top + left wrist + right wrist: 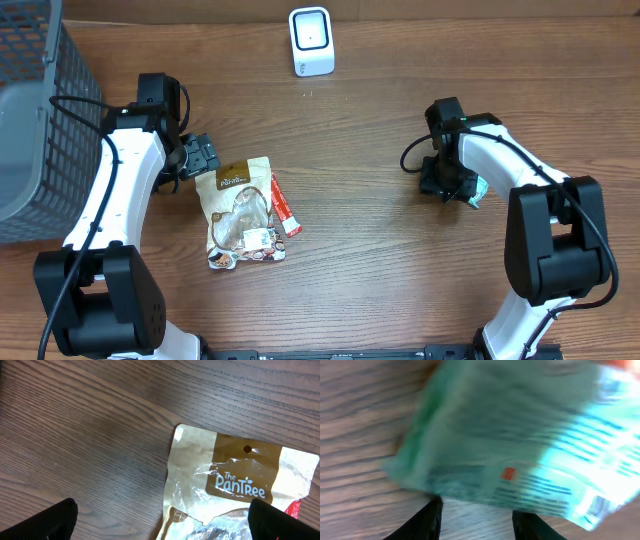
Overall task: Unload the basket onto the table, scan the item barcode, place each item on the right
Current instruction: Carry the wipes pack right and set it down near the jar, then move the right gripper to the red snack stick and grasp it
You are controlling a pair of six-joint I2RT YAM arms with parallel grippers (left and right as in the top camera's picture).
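Note:
My right gripper is at the right of the table, part open at a teal packet with printed text. In the right wrist view the packet is blurred and fills the frame above my two dark fingers, its lower edge meeting their tips. The white barcode scanner stands at the table's far edge, well away from both arms. My left gripper hangs open over the top edge of a beige and brown "The PanTree" pouch, holding nothing.
The pouch lies flat at centre left, with a thin red stick packet along its right side. A grey mesh basket stands at the far left, beside the left arm.

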